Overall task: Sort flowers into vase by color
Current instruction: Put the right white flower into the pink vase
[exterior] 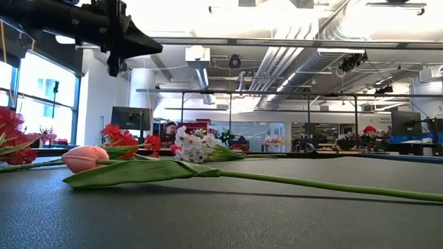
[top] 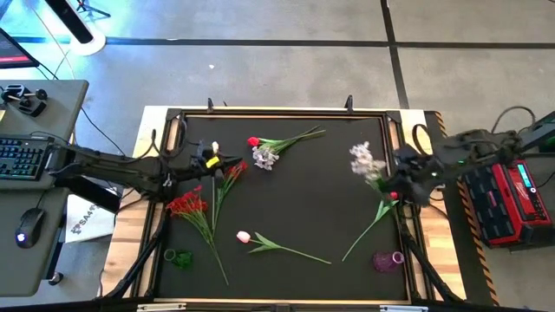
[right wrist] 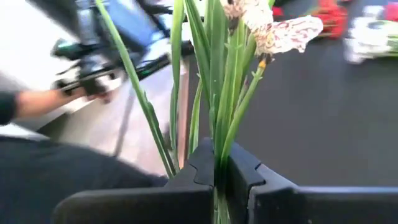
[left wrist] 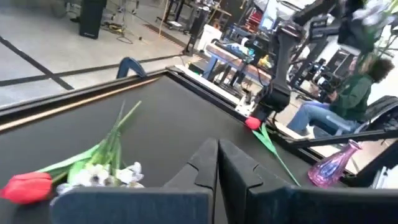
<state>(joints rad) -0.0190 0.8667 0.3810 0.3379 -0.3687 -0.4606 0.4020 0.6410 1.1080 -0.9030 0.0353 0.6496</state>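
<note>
1. Closest to the low camera lies a pale pink tulip point(exterior: 84, 158) flat on the black mat point(exterior: 221, 214), its green stem running away to the right. Behind the tulip sit a white-grey bunch point(exterior: 194, 148) and red blossoms point(exterior: 121, 137). A dark arm hangs above the tulip's bud end; which arm it is cannot be told here.

2. From above, the pink tulip point(top: 244, 237) rests low on the mat point(top: 295, 199). Up and left of the tulip lie two red blossom sprigs point(top: 188, 205); further up lie a red rosebud point(top: 253, 141) and a white-grey bunch point(top: 264, 156), side by side. A green vase point(top: 179, 257) lies left of the tulip, a purple vase point(top: 388, 260) well to its right. The left gripper point(top: 227, 161) hovers up and left of the tulip, near the rosebud. The right gripper point(top: 397, 178) sits far right of the tulip, carrying a white-grey sprig point(top: 366, 161) off the mat; another red rosebud point(top: 392, 196) with its stem lies just below it.

3. Left wrist camera: the left gripper point(left wrist: 217, 163) has its fingers pressed together on nothing. To their left lie the red rosebud point(left wrist: 28, 186) and white-grey bunch point(left wrist: 102, 175). The purple vase point(left wrist: 333, 164) shows at the mat's far edge, a seated person point(left wrist: 339, 99) behind it.

4. Right wrist camera: the right gripper point(right wrist: 216, 171) pinches the green stems of the white-grey sprig point(right wrist: 277, 28), which stands up from its fingers.
</note>
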